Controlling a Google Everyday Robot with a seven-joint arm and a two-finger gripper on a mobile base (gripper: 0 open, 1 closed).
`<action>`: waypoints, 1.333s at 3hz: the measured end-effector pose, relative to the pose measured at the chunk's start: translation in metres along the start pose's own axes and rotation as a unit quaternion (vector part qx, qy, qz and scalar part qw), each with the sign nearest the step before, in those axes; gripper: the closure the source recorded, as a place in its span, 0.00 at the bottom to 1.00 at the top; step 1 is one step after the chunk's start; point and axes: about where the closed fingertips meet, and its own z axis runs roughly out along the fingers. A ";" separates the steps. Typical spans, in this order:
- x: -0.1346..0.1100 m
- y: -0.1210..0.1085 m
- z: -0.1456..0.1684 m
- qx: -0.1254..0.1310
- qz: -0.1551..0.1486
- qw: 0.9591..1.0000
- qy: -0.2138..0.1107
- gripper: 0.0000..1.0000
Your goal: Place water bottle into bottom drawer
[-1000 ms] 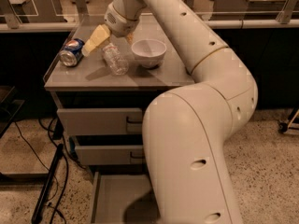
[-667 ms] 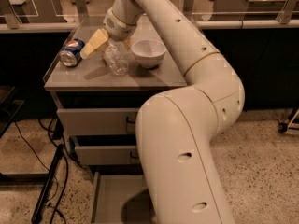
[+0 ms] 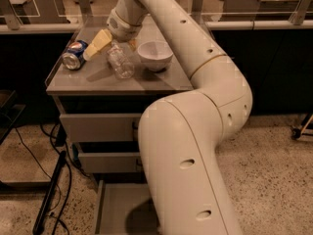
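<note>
The arm's big elbow link has swung a little toward the left of the camera view and now covers more of the cabinet front. The gripper [image 3: 114, 47] has barely shifted and is still low over the cabinet top [image 3: 98, 81], directly above the water bottle [image 3: 120, 61].

The bottle is on that top, between the blue Pepsi can [image 3: 74, 55] lying on its side and the white bowl [image 3: 155, 54], close to both. It lies on its side. The gripper is open and has not closed on it.

The bottle looks clear, thin-walled and crinkled, so it is probably light and soft. A hard squeeze would likely buckle it, and smooth plastic may slip or pop out sideways. The best hold is probably across the body just under the neck, where the wall is stiffer, with moderate force. Being so light, it could roll toward the can at any nudge.

The bottom drawer [image 3: 120, 204] stands pulled out at the cabinet's foot, its grey floor partly hidden by the arm. The bottle is not yet in it.
</note>
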 end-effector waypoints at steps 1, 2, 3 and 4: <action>0.000 -0.006 0.004 0.011 0.010 1.000 0.001 0.00; 0.001 -0.014 0.009 0.022 0.018 1.000 0.003 0.00; 0.001 -0.016 0.011 0.024 0.020 1.000 0.005 0.00; 0.003 -0.019 0.018 0.025 0.025 0.999 0.011 0.00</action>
